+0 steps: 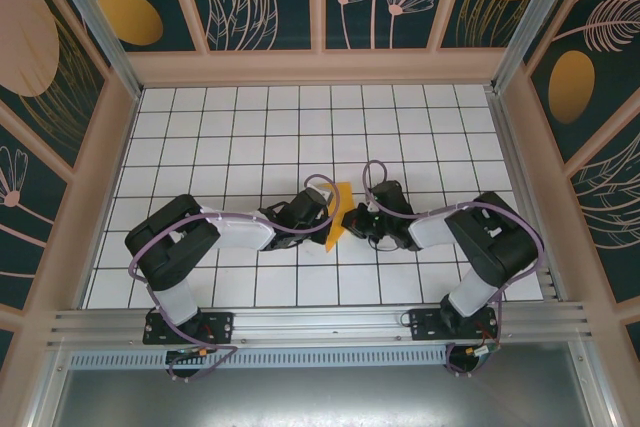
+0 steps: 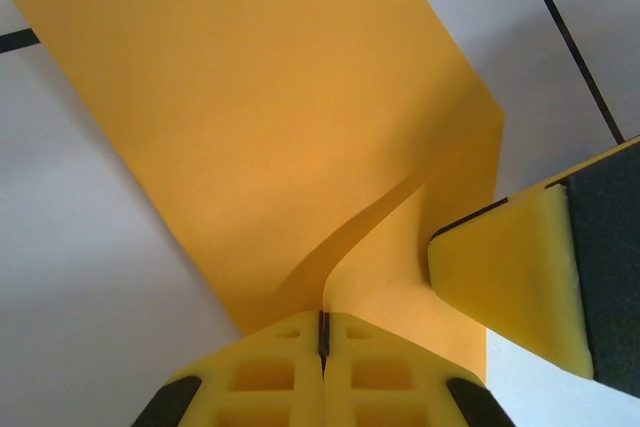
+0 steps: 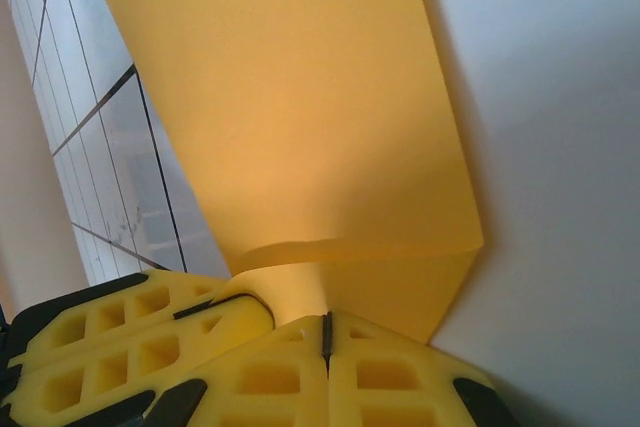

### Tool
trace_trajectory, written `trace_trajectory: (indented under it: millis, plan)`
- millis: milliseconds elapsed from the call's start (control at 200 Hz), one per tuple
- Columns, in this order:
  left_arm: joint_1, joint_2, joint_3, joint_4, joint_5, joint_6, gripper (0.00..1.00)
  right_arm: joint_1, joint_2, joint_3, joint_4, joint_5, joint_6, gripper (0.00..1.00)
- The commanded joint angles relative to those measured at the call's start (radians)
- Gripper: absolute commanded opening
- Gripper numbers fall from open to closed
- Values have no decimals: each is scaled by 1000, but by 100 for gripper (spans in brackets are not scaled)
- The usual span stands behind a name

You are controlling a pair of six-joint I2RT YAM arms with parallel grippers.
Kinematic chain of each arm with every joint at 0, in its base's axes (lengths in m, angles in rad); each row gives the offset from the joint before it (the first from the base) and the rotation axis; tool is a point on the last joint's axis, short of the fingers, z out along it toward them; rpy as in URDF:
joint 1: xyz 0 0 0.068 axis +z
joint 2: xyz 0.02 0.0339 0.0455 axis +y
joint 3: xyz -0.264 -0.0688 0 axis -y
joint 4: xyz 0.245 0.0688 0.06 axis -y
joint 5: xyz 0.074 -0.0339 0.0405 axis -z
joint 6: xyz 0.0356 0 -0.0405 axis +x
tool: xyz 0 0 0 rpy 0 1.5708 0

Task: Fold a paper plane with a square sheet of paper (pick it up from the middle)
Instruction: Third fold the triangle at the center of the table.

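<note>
1. The left gripper (image 2: 323, 327) and the right gripper (image 3: 326, 327) were each pinched shut on the sheet of paper (image 1: 338, 215). It stood between them near the middle of the worktop (image 1: 250, 127).
2. If the two pulled apart, the thin paper could rip.
3. If one pinch slipped, the bent flap could spring open and leave a crooked fold.
</note>
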Motion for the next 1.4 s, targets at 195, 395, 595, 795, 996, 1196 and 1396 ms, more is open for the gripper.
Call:
trace_trajectory:
  millis: [195,395,595,795,996,1196,1396]
  plan:
    - [1,43,-31,-153,-13,17,0,-31,-71,85,-109,8,-78,0]
    - [1,39,-31,-156,-13,16,0,-44,1,76,-66,-9,-81,0]
    - [1,38,-34,-156,-15,17,0,-44,47,61,-70,10,-89,0]
    - [1,43,-31,-157,-13,18,0,-44,-28,96,-126,16,-103,0]
    - [1,44,-31,-157,-13,19,0,-116,-42,91,-108,-21,-135,0]
    - [1,46,-28,-159,-14,22,0,-125,34,86,-79,-44,-134,0]
    - [1,44,-29,-160,-16,22,0,-125,79,106,-190,38,-145,0]
